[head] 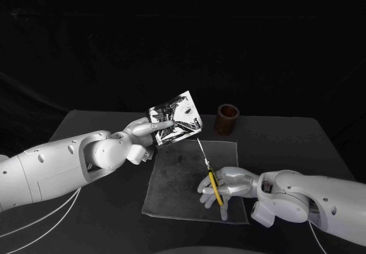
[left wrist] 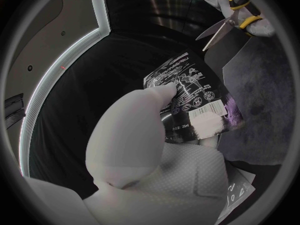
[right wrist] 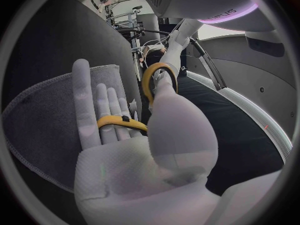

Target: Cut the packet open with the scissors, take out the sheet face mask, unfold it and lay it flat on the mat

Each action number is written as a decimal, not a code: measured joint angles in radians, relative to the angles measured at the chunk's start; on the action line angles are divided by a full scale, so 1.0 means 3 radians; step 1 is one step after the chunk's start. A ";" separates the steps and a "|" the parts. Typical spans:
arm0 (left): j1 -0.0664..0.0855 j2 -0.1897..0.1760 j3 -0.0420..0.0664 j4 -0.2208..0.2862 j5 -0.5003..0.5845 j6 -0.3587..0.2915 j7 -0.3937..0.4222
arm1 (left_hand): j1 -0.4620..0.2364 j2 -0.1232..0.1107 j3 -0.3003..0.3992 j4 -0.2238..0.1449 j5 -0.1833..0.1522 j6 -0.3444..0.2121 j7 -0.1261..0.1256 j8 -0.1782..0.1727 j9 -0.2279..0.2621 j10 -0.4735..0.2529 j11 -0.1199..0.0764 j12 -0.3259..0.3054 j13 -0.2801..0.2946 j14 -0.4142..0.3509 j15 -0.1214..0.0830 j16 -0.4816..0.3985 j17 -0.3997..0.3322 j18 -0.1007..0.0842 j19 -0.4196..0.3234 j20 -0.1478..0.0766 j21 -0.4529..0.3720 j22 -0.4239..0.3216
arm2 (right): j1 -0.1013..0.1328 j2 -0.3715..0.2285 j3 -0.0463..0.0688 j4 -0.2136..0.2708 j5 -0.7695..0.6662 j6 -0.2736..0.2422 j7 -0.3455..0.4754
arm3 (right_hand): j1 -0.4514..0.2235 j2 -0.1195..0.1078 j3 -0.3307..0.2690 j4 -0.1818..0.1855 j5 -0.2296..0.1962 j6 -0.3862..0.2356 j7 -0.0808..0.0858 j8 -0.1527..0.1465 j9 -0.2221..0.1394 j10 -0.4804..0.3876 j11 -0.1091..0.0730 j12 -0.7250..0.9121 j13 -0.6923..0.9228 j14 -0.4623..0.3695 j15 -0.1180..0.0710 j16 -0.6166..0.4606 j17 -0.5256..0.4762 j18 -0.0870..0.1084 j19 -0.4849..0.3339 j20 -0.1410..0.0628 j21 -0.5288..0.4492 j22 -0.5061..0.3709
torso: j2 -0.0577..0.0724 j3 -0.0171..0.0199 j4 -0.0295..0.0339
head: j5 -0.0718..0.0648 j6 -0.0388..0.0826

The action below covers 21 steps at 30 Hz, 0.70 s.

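My left hand (head: 145,130) holds a shiny printed packet (head: 175,117) upright above the far left part of the dark grey mat (head: 179,185). In the left wrist view the packet (left wrist: 190,92) is pinched by my left hand (left wrist: 144,135), its printed back and barcode facing the camera. My right hand (head: 225,186) grips yellow-handled scissors (head: 210,175) over the mat's near right part. The blades point up toward the packet's lower corner, their tip just short of it. The scissors (left wrist: 228,20) stand partly open. The yellow handle loops (right wrist: 156,80) sit round my right hand's (right wrist: 144,150) fingers.
A brown cylindrical cup (head: 227,119) stands on the black table (head: 305,143) behind the mat's far right corner. The mat (right wrist: 50,115) lies beneath my right hand.
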 measured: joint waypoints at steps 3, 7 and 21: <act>0.0001 -0.0004 0.0000 0.0004 -0.0003 0.0000 -0.0001 | 0.0000 0.0000 0.0000 0.0000 0.0000 0.0000 0.0000 0.0000 0.0000 0.0000 0.0000 0.0000 0.0000 0.0000 0.0000 0.0000 0.0000 -0.0001 0.0000 0.0000 0.0000 0.0000 | 0.0000 0.0000 0.0000 -0.0019 0.0093 -0.0082 0.0076 | 0.0546 0.0210 0.0369 -0.0259 0.0001 0.0600 -0.0083 0.0005 -0.0178 0.0606 -0.0244 0.0068 0.0007 0.0487 -0.0243 0.0187 0.0104 -0.0128 0.0125 -0.0126 0.0092 0.0041 | -0.0001 0.0000 0.0000 | -0.0003 0.0005; 0.0001 -0.0008 0.0000 0.0006 -0.0005 0.0000 -0.0002 | 0.0001 0.0001 0.0000 0.0000 0.0000 0.0000 0.0000 0.0000 0.0000 0.0000 0.0000 0.0000 0.0000 0.0000 0.0000 0.0000 0.0000 -0.0001 0.0000 0.0000 0.0000 0.0000 | 0.0000 -0.0002 0.0000 -0.0042 0.0250 -0.0199 0.0169 | 0.0615 -0.0006 0.1179 -0.0378 0.0068 0.1122 -0.0220 -0.0079 -0.0262 0.0972 -0.0307 0.0025 0.0017 0.0764 -0.0356 0.0288 0.0267 -0.0337 0.0274 -0.0286 0.0452 0.0274 | -0.0001 0.0000 0.0000 | -0.0009 0.0008; 0.0002 -0.0019 0.0000 0.0008 -0.0009 -0.0008 -0.0003 | 0.0006 0.0005 0.0000 0.0000 -0.0011 -0.0001 -0.0001 0.0000 0.0000 0.0008 -0.0008 0.0000 0.0000 0.0000 0.0001 0.0000 0.0003 -0.0002 0.0000 0.0000 0.0000 0.0000 | 0.0001 -0.0004 0.0001 -0.0057 0.0751 -0.0411 0.0340 | -0.0490 -0.0496 0.2566 -0.0974 0.0077 0.1312 -0.0422 0.0201 0.0269 0.1282 -0.0494 0.0672 0.1005 0.1105 -0.0555 0.0606 0.1100 -0.0363 0.0225 -0.0406 0.1895 0.1819 | 0.0001 -0.0001 0.0000 | -0.0026 0.0002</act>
